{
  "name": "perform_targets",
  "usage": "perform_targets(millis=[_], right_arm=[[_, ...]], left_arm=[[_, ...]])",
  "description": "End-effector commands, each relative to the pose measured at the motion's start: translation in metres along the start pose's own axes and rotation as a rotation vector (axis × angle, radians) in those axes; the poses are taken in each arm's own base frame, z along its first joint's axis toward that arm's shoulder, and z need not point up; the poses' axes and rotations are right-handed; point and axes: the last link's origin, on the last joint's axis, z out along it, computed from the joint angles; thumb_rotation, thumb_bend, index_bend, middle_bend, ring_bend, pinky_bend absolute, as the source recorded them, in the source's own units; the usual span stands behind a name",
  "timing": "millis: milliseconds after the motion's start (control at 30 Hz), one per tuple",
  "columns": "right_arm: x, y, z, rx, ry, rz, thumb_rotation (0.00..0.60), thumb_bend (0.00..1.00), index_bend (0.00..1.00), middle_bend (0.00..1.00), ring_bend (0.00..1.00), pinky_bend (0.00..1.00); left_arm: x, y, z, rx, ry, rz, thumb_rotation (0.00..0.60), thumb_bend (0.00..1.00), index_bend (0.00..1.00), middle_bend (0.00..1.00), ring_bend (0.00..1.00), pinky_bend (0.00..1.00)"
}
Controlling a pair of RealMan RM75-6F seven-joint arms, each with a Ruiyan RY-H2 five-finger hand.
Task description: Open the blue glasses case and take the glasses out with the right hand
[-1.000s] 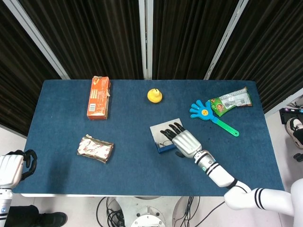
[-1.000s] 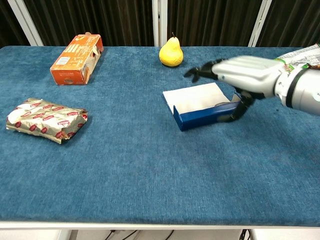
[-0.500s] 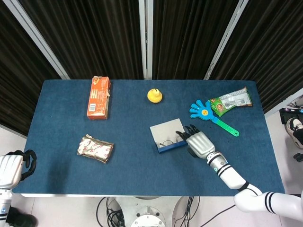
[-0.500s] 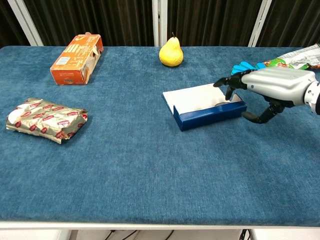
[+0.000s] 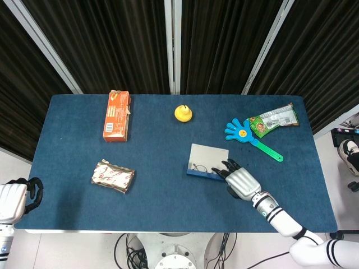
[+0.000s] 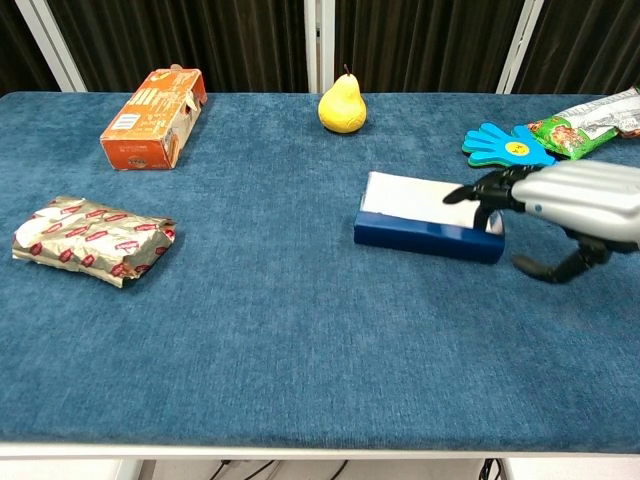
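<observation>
left hand (image 5: pixel 12 200) cut by frame edge, glasses (image 5: pixel 201 167) tiny (shape unclear)

The open blue glasses case (image 5: pixel 206 163), glasses (image 5: pixel 200 167) inside, is touched at its right end by the right hand (image 5: pixel 241 180).

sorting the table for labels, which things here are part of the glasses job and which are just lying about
Part of the job:
blue glasses case, lid open
glasses inside it
right hand at the case's end

Just lying about:
pear
orange box
foil packet
blue hand clapper
green snack bag
left hand, off the table
</observation>
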Motion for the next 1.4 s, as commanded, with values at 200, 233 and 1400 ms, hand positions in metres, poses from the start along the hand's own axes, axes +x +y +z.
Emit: perform_targets(millis=[200,233,1400], right_arm=[[-0.009,-0.043,0.007,0.169,-0.024,-0.008,0.6,0.47,0.04,0.25,0.0,0.0],[-0.009,-0.049,0.013,0.186,-0.026,-0.012,0.6,0.47,0.04,0.25,0.0,0.0],[0.019,-0.116,0.065,0.384,0.003,-0.045,0.6,0.5,0.04,0.25,0.0,0.0]], left_arm=[[0.0,0.0,0.0,0.001,0.002,0.0,0.6,0.36,0.7,0.71,0.55,0.57],[0.0,0.0,0.0,0.001,0.002,0.0,0.6,0.36,0.7,0.71,0.55,0.57],[0.0,-0.001,-0.001,0.0,-0.002,-0.009,0.6,0.36,0.7,0.71,0.55,0.57]])
